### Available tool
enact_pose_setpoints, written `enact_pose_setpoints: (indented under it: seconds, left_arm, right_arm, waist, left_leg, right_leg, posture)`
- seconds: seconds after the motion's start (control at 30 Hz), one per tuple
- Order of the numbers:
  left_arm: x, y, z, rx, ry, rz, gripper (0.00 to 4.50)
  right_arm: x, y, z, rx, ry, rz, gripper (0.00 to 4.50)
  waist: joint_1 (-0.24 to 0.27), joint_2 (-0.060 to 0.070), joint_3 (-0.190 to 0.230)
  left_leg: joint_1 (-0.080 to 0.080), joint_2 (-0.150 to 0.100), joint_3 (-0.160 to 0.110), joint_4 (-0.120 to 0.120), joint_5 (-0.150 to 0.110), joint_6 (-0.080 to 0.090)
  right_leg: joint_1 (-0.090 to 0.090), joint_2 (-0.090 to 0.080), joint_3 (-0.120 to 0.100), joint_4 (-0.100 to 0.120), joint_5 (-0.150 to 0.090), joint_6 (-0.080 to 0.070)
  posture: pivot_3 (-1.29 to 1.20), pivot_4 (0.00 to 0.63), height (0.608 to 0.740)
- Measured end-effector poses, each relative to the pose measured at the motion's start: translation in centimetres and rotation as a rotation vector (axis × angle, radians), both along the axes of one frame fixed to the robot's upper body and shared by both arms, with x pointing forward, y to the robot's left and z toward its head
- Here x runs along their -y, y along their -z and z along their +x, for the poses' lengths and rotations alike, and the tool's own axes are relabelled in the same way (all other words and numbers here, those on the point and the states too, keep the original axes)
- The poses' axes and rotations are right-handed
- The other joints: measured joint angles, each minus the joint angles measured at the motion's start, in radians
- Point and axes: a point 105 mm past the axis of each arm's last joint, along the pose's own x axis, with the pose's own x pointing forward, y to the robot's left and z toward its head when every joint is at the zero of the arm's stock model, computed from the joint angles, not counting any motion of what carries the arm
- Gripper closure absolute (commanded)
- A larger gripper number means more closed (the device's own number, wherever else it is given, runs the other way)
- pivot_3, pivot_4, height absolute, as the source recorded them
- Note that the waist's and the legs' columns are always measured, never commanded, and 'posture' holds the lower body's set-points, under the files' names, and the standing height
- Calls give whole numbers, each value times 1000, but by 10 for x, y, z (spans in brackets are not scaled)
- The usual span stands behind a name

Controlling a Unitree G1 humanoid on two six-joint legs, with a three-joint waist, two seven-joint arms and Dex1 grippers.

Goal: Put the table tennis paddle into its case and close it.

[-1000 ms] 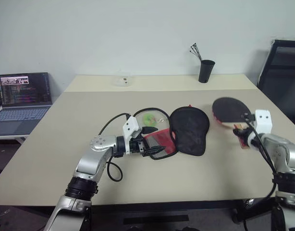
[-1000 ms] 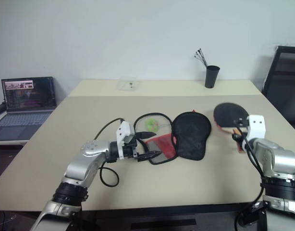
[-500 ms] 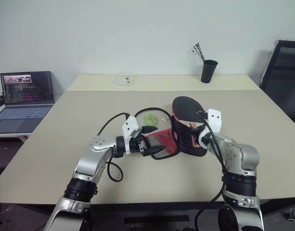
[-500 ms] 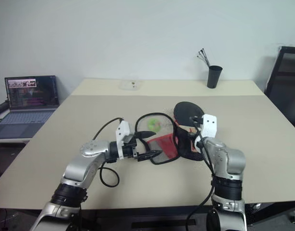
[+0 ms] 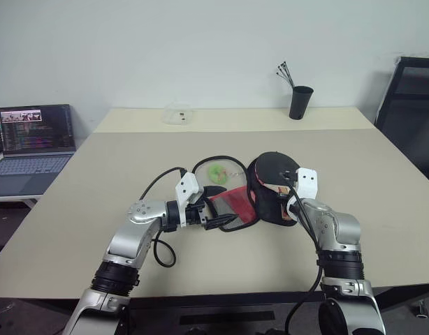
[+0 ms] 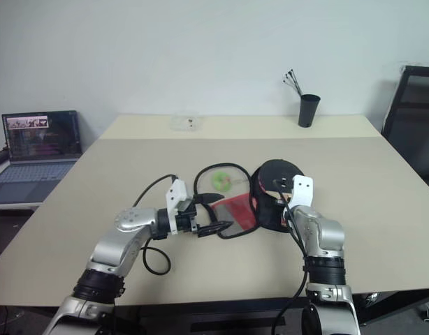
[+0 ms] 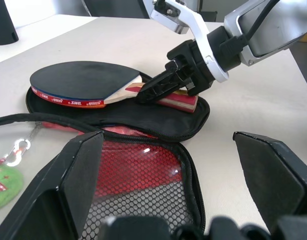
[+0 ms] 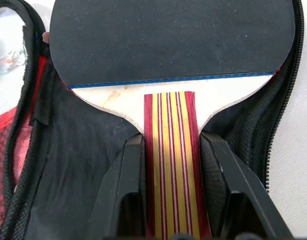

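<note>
Paddle over the open case, not zipped
Right hand grips the table tennis paddle handle above the case; left hand wide beside it

A beige tabletop is stretching across the scene. A black cup holding thin dark sticks is standing at its far edge, and a small clear container is lying further along that edge. Beside the tabletop, an open laptop is showing a lit screen. A dark chair is standing on the opposite side.
</note>
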Motion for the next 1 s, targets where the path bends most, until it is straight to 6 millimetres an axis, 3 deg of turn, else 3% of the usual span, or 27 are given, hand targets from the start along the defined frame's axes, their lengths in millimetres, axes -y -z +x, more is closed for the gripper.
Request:
enact_pose_setpoints:
  seconds: [0.03,0.37,0.57,1.0]
  left_arm:
    - [0,1,0,-2,-1,0,0]
    - [-7,3,2,-3,-31,17,0]
    - [-20,5,3,-7,-76,34,0]
    - [-26,9,3,-15,-100,42,0]
  right_arm:
    - [-1,0,0,1,0,2,3402]
    - [-9,-4,0,24,-12,7,122]
    - [-16,-16,-4,67,-20,21,53]
    - [-17,1,-13,25,-60,-16,53]
  waist:
    - [0,0,0]
    - [-2,0,0]
    - [-2,0,0]
    - [-2,-1,0]
  left_leg:
    - [0,0,1,0,0,0]
    - [1,0,10,-1,0,0]
    - [1,1,10,-1,0,0]
    - [1,1,11,-1,0,0]
  right_leg:
    - [-1,0,1,0,0,0]
    - [-4,0,7,4,0,0]
    - [-5,0,8,6,0,0]
    - [-5,0,8,6,0,0]
  posture:
    - [0,150,740]
    - [0,150,740]
    - [0,150,740]
    - [0,150,740]
